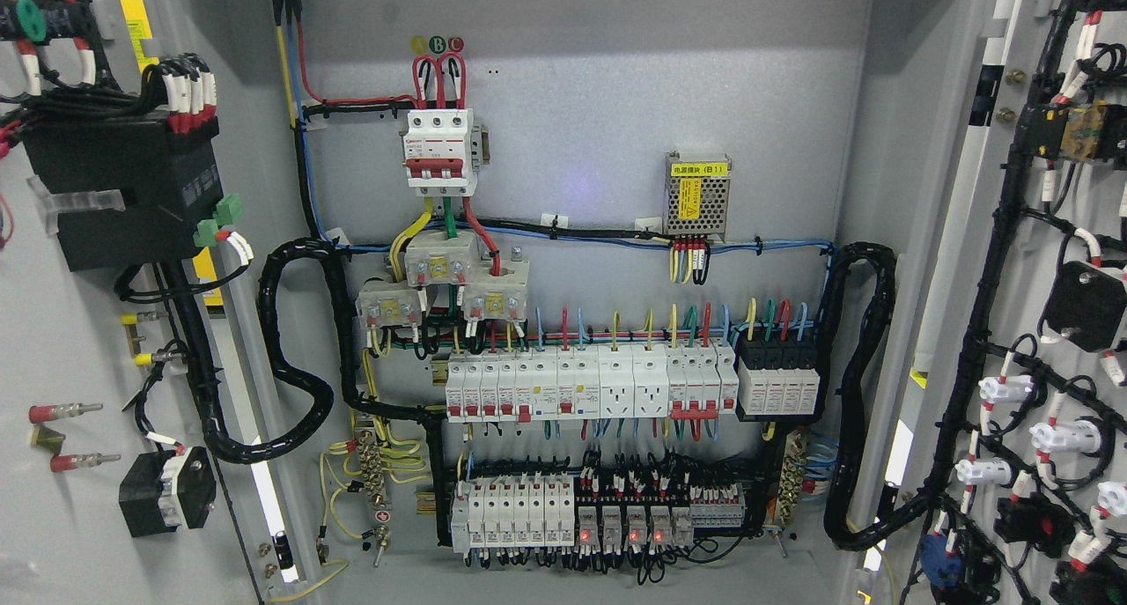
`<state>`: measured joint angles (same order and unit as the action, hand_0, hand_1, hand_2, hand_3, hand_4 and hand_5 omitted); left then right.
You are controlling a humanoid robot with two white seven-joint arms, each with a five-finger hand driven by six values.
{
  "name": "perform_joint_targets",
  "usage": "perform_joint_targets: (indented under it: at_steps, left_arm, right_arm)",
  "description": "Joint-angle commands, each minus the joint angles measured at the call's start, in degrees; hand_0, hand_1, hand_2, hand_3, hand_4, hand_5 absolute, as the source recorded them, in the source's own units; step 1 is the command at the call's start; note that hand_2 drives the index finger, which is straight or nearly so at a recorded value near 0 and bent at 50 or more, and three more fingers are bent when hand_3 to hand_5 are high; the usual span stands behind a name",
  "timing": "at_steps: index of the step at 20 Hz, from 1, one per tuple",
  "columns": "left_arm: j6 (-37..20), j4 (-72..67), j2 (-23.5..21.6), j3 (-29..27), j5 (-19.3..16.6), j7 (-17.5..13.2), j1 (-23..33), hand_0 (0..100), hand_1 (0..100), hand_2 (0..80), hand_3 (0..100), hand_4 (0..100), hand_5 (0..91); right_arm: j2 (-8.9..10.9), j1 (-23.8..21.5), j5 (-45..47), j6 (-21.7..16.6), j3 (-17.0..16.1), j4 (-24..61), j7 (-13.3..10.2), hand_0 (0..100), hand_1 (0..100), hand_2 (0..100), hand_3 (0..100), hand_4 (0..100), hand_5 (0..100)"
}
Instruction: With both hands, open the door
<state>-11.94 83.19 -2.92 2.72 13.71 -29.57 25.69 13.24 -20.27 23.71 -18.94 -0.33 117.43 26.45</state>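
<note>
— Door position?
— Both grey sheet-metal cabinet doors, left leaf (62,341) and right leaf (1048,323), stand swung wide, wired inner faces outward, exposing the grey backplate (599,103) and white breaker row (585,385) for access.
— Hands?
— Neither in view; grip state cannot be told.

The grey back panel (581,103) of the open cabinet carries everything: a three-pole breaker (438,147) at upper centre, a small meshed power supply (697,195) to its right, and two rows of white breakers (581,385) and relays (616,521) mounted below.
</note>
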Motion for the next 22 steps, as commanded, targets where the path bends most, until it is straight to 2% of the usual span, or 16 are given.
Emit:
perform_joint_targets:
  at_steps: [1, 3, 5, 8, 11, 13, 17, 22]
  left_arm:
    - [-9.57, 27.64, -2.36, 1.86, -0.18, -1.72, 2.35, 0, 0, 0.0, 0, 0, 0.0]
    - [-11.17, 29.39, -2.27, 1.07, -0.18, -1.72, 2.35, 0, 0, 0.0, 0, 0, 0.0]
    - [-11.26, 31.15, -2.36, 0.54, 0.17, -1.72, 2.35, 0, 0, 0.0, 0, 0, 0.0]
    - [-11.26, 33.7, -2.44, 0.45, 0.61, -1.64, 2.35, 0, 0, 0.0, 0, 0, 0.0]
    - [-12.57, 34.94, -2.36, -1.3, 3.85, -1.63, 2.35, 0, 0, 0.0, 0, 0, 0.0]
    - [-14.33, 34.94, -2.53, -3.23, 5.27, -1.63, 2.52, 0, 0, 0.0, 0, 0, 0.0]
    - [-15.13, 35.2, -2.53, -8.33, 9.3, -1.63, 2.52, 0, 0, 0.0, 0, 0, 0.0]
    - [-15.74, 35.64, -2.53, -10.89, 13.97, -1.9, 2.61, 0, 0, 0.0, 0, 0, 0.0]
  right_arm:
    - [4.08, -1.27, 2.72, 0.04, -12.06, 2.1, 0.27, 22, 0, 0, 0, 0, 0]
    - [4.86, -1.26, 6.95, 0.31, -13.12, 2.1, 0.27, 21, 0, 0, 0, 0, 0]
    - [6.62, -1.26, 9.24, 0.22, -14.43, 2.1, 0.27, 22, 0, 0, 0, 0, 0]
    - [7.33, -1.26, 13.62, 0.39, -15.14, 2.1, 0.27, 22, 0, 0, 0, 0, 0]
    - [8.73, -1.26, 16.71, 0.57, -15.49, 2.1, 0.27, 22, 0, 0, 0, 0, 0]
    - [8.82, -1.44, 17.16, 0.66, -16.9, 2.1, 0.27, 22, 0, 0, 0, 0, 0]
    - [8.82, -1.88, 17.24, 0.66, -17.08, 2.1, 0.27, 22, 0, 0, 0, 0, 0]
    - [8.38, -2.4, 17.25, 0.66, -17.16, 2.1, 0.35, 22, 0, 0, 0, 0, 0]
